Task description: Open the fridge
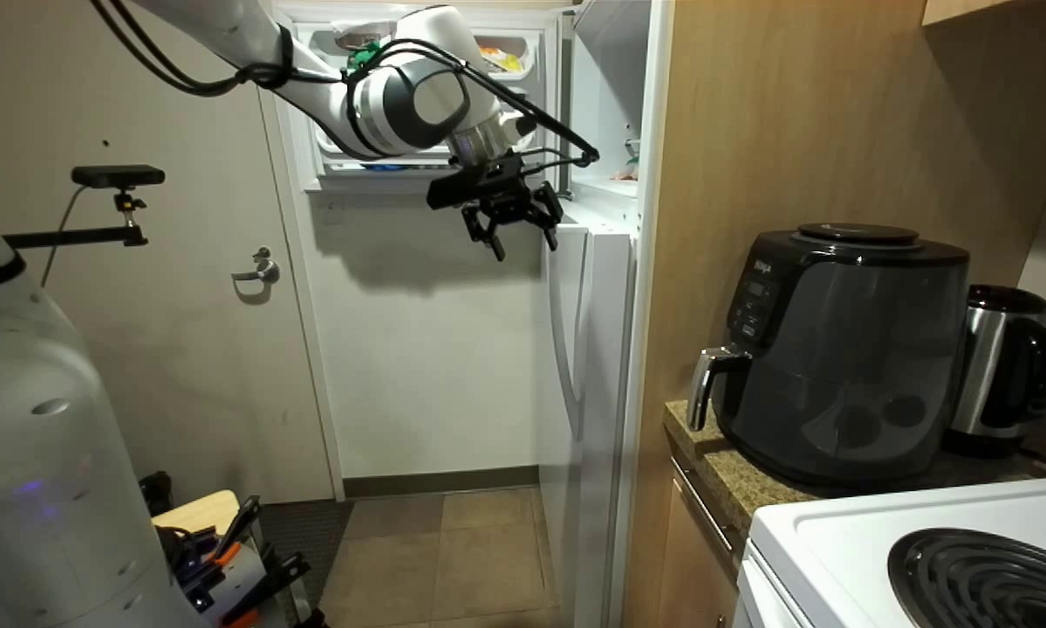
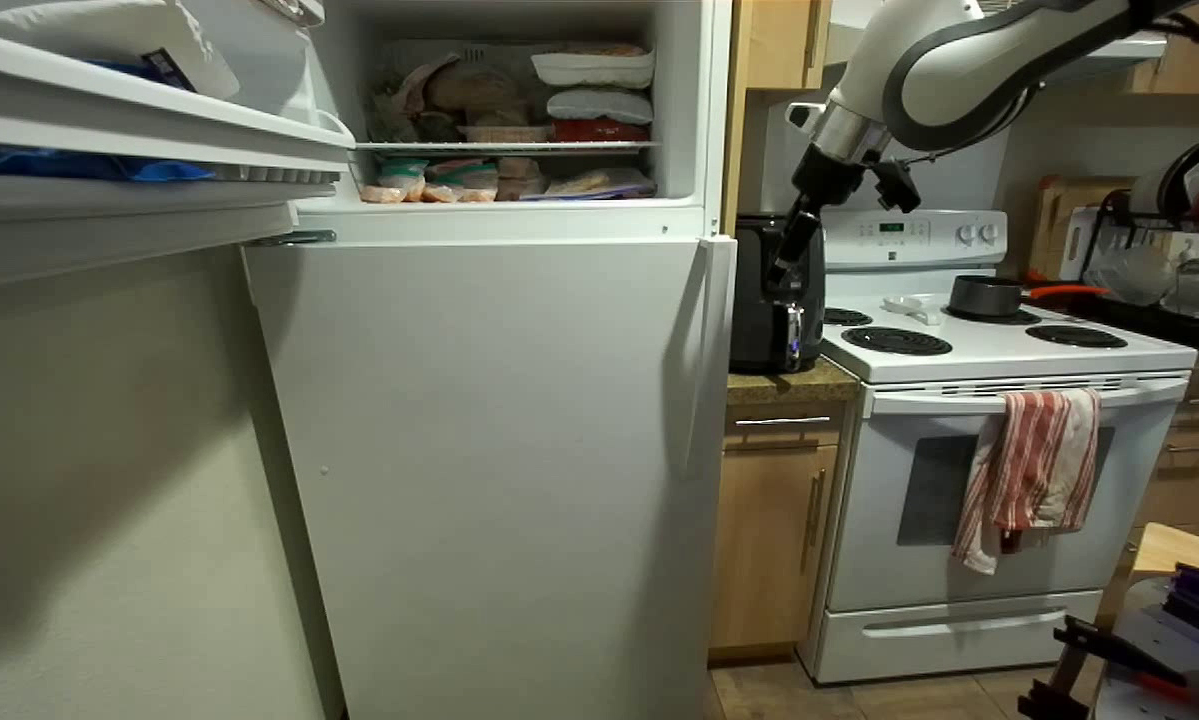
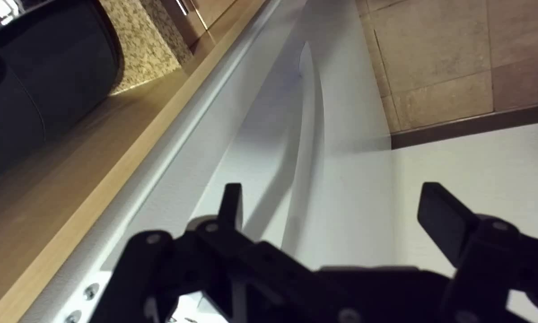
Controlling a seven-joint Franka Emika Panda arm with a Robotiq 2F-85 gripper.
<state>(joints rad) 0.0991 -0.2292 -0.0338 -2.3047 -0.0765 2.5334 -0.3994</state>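
Black two-finger pincer (image 3: 333, 201) is spread wide, holding just air, near but apart from the curved white handle (image 3: 312, 146) of the tall white top-freezer refrigerator (image 2: 499, 430), which stands beside the speckled stone counter (image 2: 794, 388).

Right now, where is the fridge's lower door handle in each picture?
In an exterior view: handle, just right of centre.
In an exterior view: handle, right of centre.
Wrist view: handle, just right of centre.
Shared landmark: black air fryer, right of the handle in both exterior views, left of it in the wrist view.
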